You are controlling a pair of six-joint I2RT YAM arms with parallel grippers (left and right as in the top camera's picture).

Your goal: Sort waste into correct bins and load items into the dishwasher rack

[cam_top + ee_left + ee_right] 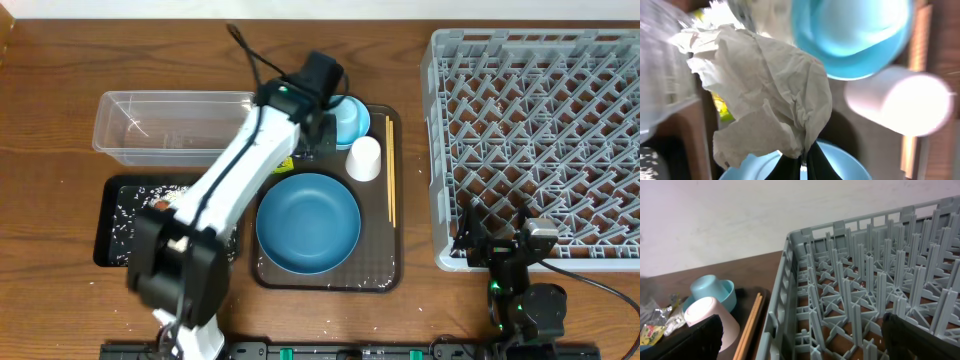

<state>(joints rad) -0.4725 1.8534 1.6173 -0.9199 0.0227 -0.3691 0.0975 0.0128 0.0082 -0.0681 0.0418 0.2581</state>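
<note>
My left gripper point(804, 161) is shut on a lower edge of the crumpled white tissue point(770, 90), which hangs above the brown tray. In the overhead view this gripper point(310, 128) sits at the tray's back, beside the small light-blue bowl point(354, 118). The white cup point(364, 158), large dark-blue bowl point(308, 222) and chopsticks point(390, 190) rest on the tray. The green-yellow wrapper point(722, 107) peeks out behind the tissue. My right gripper point(805, 345) stands open at the grey rack's point(540, 140) front-left corner, holding nothing.
The clear tub point(175, 125) stands left of the brown tray point(385, 272). In front of the tub lies the black tray point(112, 215), speckled with rice grains. My left arm crosses diagonally over the black tray and the brown tray's left side.
</note>
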